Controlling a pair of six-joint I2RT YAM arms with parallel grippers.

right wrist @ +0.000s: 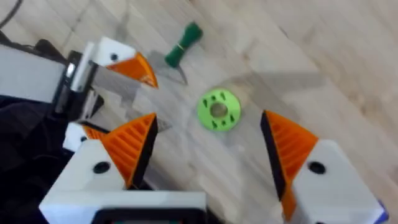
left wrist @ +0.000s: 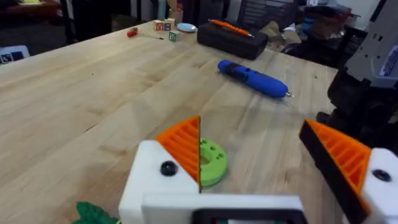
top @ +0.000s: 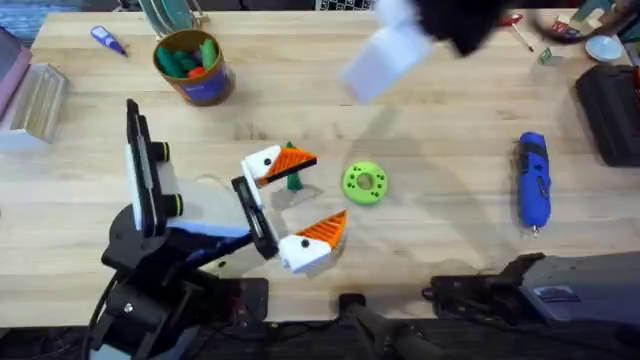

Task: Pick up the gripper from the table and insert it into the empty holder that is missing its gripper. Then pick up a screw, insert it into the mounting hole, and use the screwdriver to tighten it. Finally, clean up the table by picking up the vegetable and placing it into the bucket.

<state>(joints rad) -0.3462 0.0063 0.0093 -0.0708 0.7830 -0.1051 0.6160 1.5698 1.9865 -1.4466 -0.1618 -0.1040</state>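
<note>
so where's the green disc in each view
Overhead: the disc lies mid-table, just right of the left end effector.
Left wrist: disc partly hidden behind an orange pad.
Right wrist: disc lies centre, between the vegetable and the right end effector.
Shared landmark: the orange pads beside it.

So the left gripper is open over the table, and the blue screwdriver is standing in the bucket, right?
Not quite. The left gripper is open over the table, but the blue screwdriver lies flat on the table on the right side, far from the bucket. The overhead view shows it.
</note>
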